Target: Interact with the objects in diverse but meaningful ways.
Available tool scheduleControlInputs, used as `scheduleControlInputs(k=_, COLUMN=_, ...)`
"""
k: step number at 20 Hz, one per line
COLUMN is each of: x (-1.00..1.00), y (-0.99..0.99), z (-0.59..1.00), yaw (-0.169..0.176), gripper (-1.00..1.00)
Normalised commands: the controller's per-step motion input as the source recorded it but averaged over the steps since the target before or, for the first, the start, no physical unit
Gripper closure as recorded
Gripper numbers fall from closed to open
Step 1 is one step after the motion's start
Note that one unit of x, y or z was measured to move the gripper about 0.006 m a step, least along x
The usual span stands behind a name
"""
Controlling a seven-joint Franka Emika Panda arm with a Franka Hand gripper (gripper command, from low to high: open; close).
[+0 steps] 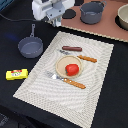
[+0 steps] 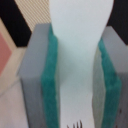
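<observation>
Exterior view: end effector (image 1: 54,20) small and blurred near the top edge — finger state unreadable. Tan bowl (image 1: 123,16) cropped at the exterior view's right edge. Yellow box (image 1: 16,74) label too small to read. Wrist view: white utensil (image 2: 80,55) blurred — both ends out of frame.

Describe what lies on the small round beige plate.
A red tomato sits on the small round beige plate, off-centre. The plate surface beneath the tomato is hidden; nothing else shows on it.
</observation>
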Motion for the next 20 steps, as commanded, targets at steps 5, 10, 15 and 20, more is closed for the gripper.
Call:
scheduleControlInputs(k=5, x=0.82, y=-0.28, z=0.26, yaw=-0.057, gripper=1.0)
scheduleControlInputs(k=10, x=0.92, y=0.0, z=0.07, yaw=-0.029, gripper=1.0)
scheduleControlInputs(k=15, x=0.96, y=0.09, z=0.08, yaw=-0.015, gripper=1.0)
scheduleControlInputs(k=20, x=0.93, y=0.1, z=0.02, yaw=-0.023, gripper=1.0)
